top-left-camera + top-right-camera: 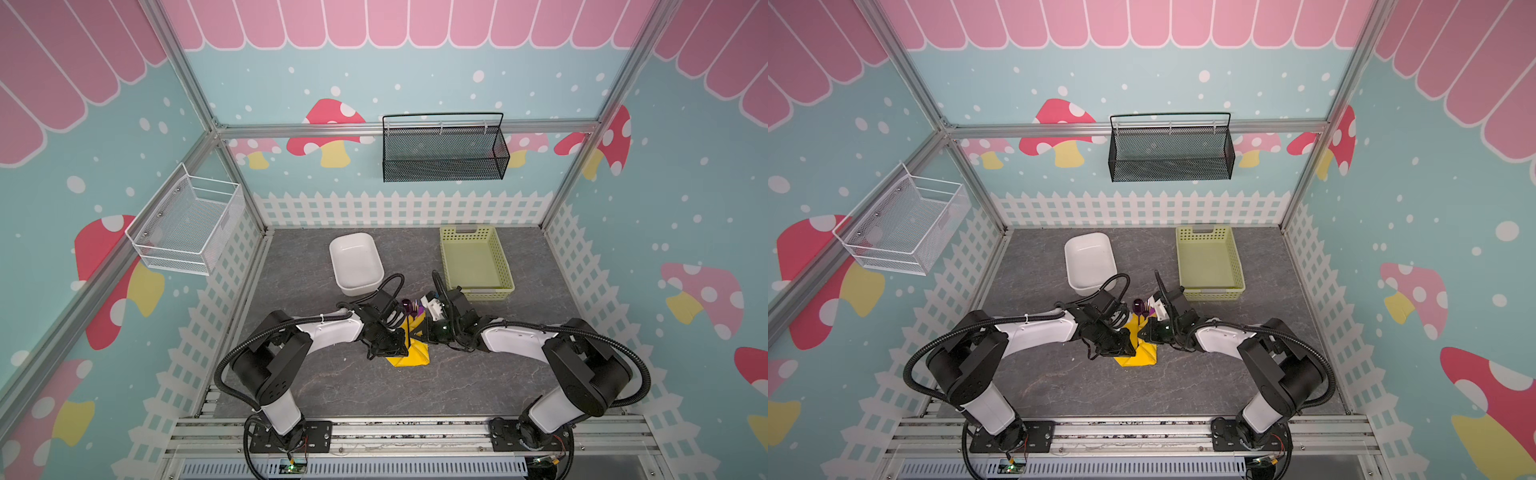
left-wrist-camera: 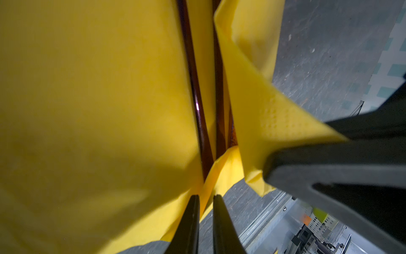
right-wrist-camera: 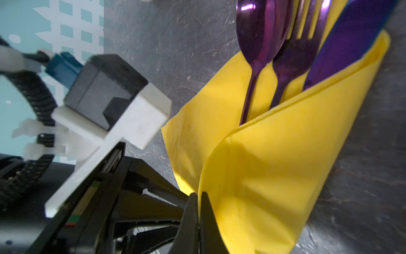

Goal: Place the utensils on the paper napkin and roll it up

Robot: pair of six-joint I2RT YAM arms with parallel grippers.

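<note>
paper napkin (image 3: 263, 176) folded over utensils (image 3: 301, 55)

the right tool (image 3: 198, 198) is clenched on a raised napkin fold, mid-worktop (image 1: 332, 386) between both arms. the left tool (image 2: 206, 204) stands slightly parted at another fold. utensil heads stick out.

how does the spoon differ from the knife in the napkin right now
The spoon is dark glossy purple with a rounded bowl; the knife is a bluer violet with a flat blade. The spoon's neck and part of its handle show bare against the paper napkin; the knife's handle is covered almost at once by the folded flap. Both lie side by side with the fork between them, heads left uncovered by the flap.
</note>
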